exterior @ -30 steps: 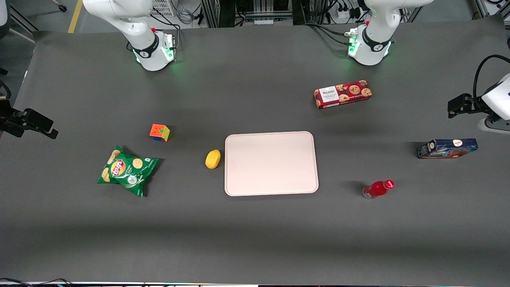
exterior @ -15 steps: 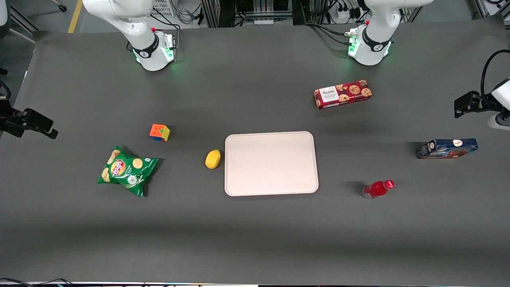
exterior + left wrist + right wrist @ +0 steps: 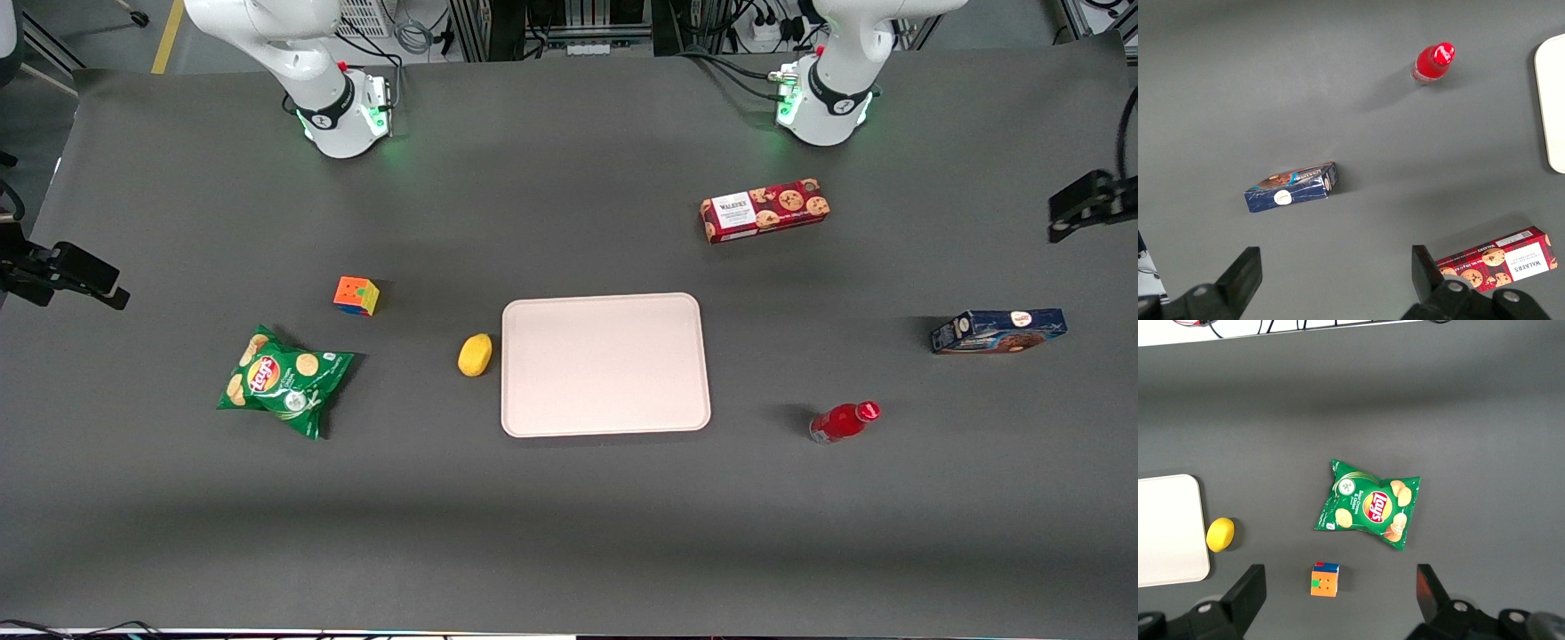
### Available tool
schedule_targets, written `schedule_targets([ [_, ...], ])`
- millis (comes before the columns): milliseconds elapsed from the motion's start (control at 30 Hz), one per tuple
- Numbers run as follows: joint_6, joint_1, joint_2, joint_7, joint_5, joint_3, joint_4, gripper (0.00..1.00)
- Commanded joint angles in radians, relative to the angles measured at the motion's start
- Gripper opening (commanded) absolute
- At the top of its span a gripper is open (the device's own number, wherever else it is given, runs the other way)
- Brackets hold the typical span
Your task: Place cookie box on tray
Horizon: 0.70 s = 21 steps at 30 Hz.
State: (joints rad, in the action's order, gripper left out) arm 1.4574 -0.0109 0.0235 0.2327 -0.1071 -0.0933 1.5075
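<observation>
The tray (image 3: 605, 364) lies bare at the middle of the table (image 3: 569, 533), but the step in hand looks like a retreat. The cookie box (image 3: 998, 331), a slim navy carton with brown cookie pictures and a round white logo, lies flat near the table edge at the working arm's end. The pincer (image 3: 1331, 277) hangs off beyond it, spread wide and holding nothing; next it keeps drawing back

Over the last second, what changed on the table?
Only the left arm moved: its gripper, open and empty, drew away from the front camera and farther toward the table's edge at the working arm's end. The cookie box, tray and the other items stayed put.
</observation>
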Motion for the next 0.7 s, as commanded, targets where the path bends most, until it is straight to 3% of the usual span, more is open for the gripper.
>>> schedule_targets([
  [0, -0.094, 0.020, 0.001, -0.133, -0.009, -0.130, -0.038, 1.00],
  [267, -0.074, 0.016, -0.002, -0.530, -0.011, -0.175, 0.052, 1.00],
  [433, 0.056, 0.012, -0.002, -0.784, -0.011, -0.178, 0.192, 1.00],
  [667, 0.300, -0.009, 0.001, -0.885, -0.014, -0.201, 0.414, 1.00],
])
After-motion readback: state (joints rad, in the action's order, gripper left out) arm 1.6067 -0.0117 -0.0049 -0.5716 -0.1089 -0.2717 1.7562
